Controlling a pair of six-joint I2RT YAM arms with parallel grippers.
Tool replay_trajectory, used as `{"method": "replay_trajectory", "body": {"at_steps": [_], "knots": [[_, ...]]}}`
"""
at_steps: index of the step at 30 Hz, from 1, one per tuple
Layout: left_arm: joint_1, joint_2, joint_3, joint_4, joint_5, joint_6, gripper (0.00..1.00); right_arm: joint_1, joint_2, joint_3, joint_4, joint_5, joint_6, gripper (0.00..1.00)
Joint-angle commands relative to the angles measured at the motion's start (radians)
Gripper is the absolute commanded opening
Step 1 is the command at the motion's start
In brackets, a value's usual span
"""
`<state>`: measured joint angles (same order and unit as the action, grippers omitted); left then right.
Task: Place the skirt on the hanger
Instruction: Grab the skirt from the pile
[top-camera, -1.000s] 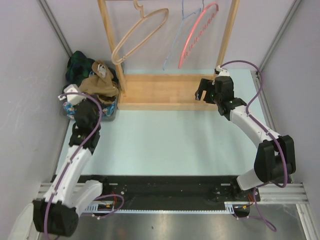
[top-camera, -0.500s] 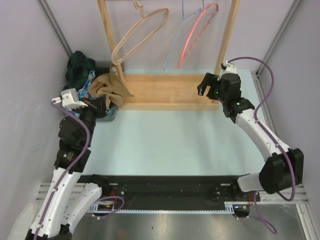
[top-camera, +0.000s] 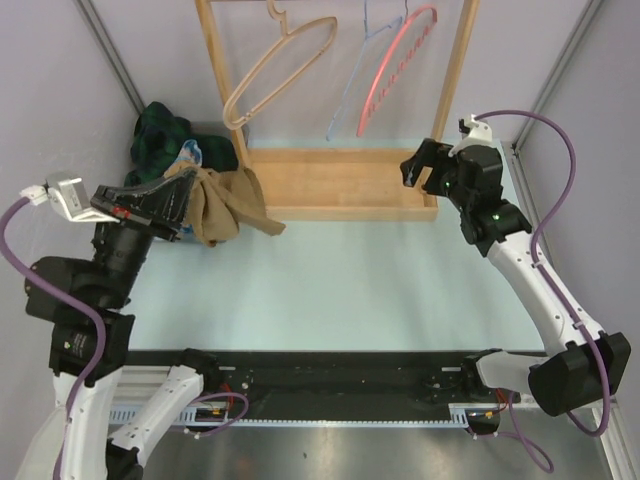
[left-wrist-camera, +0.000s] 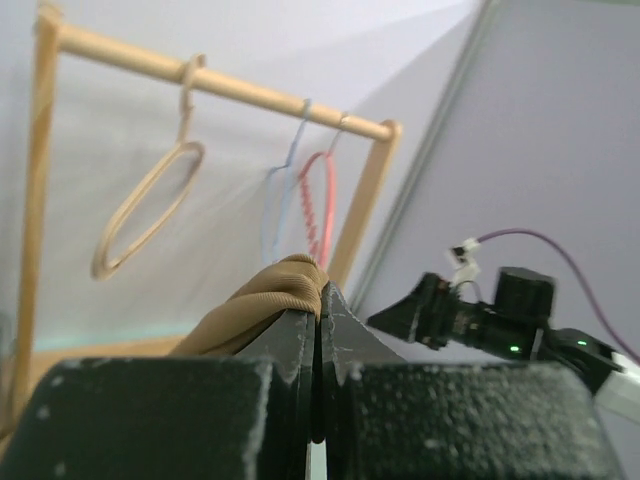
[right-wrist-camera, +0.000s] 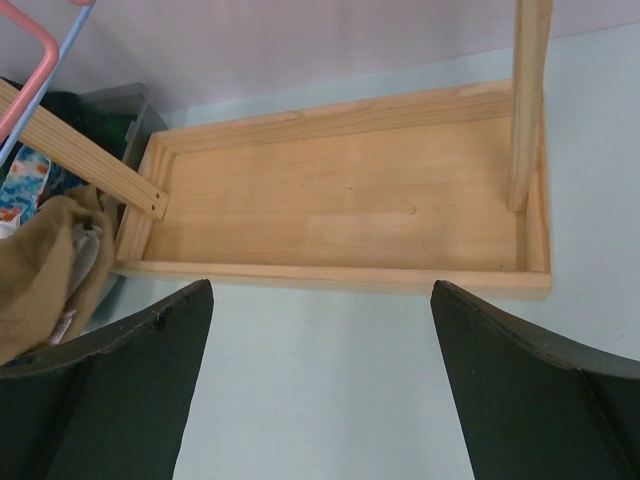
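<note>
From above: finds the left arm reared up tall on the left side, elbow folded, left gripper (top-camera: 183, 198) pointing right, jaws clenched on a bunch of the tan skirt (top-camera: 228, 205). Shows the rest of that skirt hanging from the grip beside the left post of the wooden rack (top-camera: 340, 185), in front of the clothes pile (top-camera: 160, 135) in the far left corner; cannot tell whether the hem touches the table (top-camera: 330, 285). Places the right arm stretched forward along the right side, right gripper (top-camera: 412, 170) over the right end of the rack's base, jaws spread wide, released. Catches the tan hanger (top-camera: 275, 70), blue hanger (top-camera: 350, 85) and pink hanger (top-camera: 395, 70) hanging side by side. Through the left wrist: confirms jaws pressed flat together, a fold of skirt bulging above the tips; adds the top rail (left-wrist-camera: 230, 88), cut off overhead, with all three hooks over it, and the right gripper across the way. Through the right wrist: looks down between two parted fingers (right-wrist-camera: 100, 390) onto the rack's base; picks up the skirt only as a tan edge at far left, next to a grey bin (right-wrist-camera: 125, 105).
</note>
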<state>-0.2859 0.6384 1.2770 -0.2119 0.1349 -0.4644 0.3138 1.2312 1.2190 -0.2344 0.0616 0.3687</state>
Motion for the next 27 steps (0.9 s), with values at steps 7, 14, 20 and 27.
{"method": "replay_trajectory", "body": {"at_steps": [7,14,20,27], "knots": [[-0.006,0.152,0.186,0.149,0.376,-0.088,0.0,0.08,-0.035,0.013,0.067,-0.481,-0.158,1.0],[-0.006,0.165,0.188,0.149,0.422,-0.111,0.0,0.355,-0.033,0.069,0.081,-0.622,-0.281,1.0],[-0.006,0.133,0.174,0.138,0.433,-0.114,0.0,0.499,0.062,0.03,0.169,-0.373,-0.347,1.0],[-0.006,0.115,0.163,0.121,0.451,-0.131,0.0,0.501,0.134,0.006,0.327,-0.4,-0.366,1.0]]}}
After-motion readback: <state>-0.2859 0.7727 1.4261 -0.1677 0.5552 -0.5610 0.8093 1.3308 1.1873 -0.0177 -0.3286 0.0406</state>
